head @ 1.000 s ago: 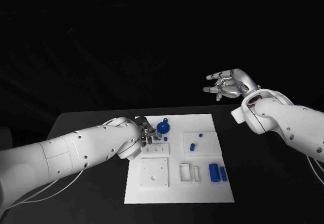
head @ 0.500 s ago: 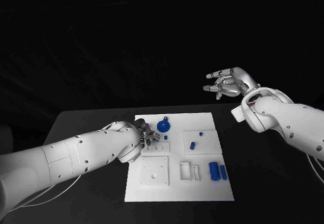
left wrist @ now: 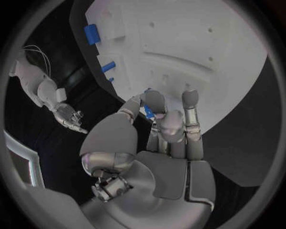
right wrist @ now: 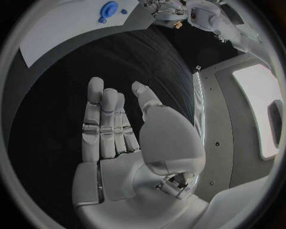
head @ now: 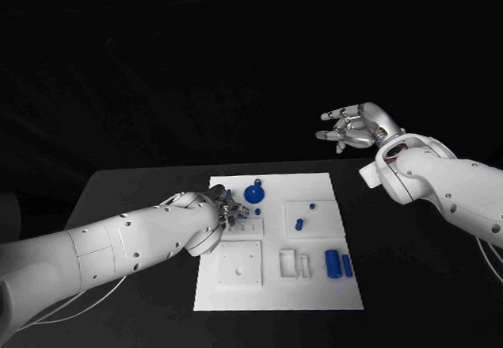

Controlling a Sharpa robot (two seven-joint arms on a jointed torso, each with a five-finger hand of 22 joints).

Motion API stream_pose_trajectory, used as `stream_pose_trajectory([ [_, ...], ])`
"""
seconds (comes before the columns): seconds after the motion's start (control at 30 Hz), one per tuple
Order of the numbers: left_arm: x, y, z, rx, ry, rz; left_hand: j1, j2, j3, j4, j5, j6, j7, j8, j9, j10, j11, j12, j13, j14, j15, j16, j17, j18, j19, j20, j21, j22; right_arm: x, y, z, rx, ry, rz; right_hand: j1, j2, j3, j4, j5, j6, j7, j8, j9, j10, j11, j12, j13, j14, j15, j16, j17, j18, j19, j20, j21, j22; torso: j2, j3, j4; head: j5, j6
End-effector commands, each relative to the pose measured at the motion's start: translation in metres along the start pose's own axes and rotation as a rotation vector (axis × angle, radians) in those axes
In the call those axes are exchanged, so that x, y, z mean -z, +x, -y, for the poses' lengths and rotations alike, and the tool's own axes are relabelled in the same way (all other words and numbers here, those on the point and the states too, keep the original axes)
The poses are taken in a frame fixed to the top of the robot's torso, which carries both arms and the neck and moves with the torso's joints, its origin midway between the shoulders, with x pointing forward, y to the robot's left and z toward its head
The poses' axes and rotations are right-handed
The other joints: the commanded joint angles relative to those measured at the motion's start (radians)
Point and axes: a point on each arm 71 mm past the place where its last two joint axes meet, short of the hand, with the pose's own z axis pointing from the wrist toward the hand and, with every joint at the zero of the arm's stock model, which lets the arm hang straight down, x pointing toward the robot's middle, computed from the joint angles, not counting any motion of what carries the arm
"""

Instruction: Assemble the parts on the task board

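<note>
The white task board lies in the middle of the black table. My left hand hovers over its far left corner. In the left wrist view this hand pinches a small blue part between thumb and fingers, just above the board. A round blue part stands beside that hand. Two small blue parts sit on the board's right side, and two blue bars lie at its near right. My right hand is raised high past the board's far right corner, fingers half curled and holding nothing.
White recessed blocks occupy the board's near left. Bare black table stretches on both sides of the board. The right wrist view shows the board with the round blue part far off.
My left forearm has swung a little toward the board's near side, the hand staying over the far left corner. The right hand has barely moved.
</note>
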Motion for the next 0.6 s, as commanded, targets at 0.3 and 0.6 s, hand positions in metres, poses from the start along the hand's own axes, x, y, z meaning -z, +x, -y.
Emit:
stream_pose_trajectory([
  [0.3,0.0010,0.0071,-0.0014,-0.021,-0.010,-0.027,0.012,0.001,0.033,-0.023,0.003,0.205,-0.119,0.002,-0.003,0.042,-0.006,0.005,0.001,0.007,-0.001,-0.003,-0.007,0.010,-0.001,0.002,0.003,0.017,-0.0003,0.0006,-0.0004,-0.003,-0.008,-0.013,-0.011,-0.002,0.009,-0.002,0.008,0.002,0.002,-0.003,0.001,-0.005,0.003,0.006,-0.002,-0.007,0.001,0.006,-0.002,0.014,-0.004,0.003,0.004,0.002,0.000,0.0010,-0.0008,0.002,-0.006],
  [0.6,0.0012,0.0090,-0.0028,-0.037,-0.017,-0.040,0.012,0.002,0.033,-0.023,0.001,0.204,-0.119,0.002,-0.006,0.041,-0.006,0.003,0.001,0.007,-0.002,-0.004,-0.009,0.008,-0.001,-0.001,0.004,0.017,-0.0006,0.0013,-0.0004,-0.004,-0.008,-0.015,-0.011,-0.002,0.009,-0.002,0.008,0.002,0.002,-0.003,0.001,-0.005,0.003,0.006,-0.002,-0.007,0.001,0.006,-0.002,0.014,-0.004,0.003,0.004,0.002,0.000,0.0002,-0.0008,0.003,-0.005],
])
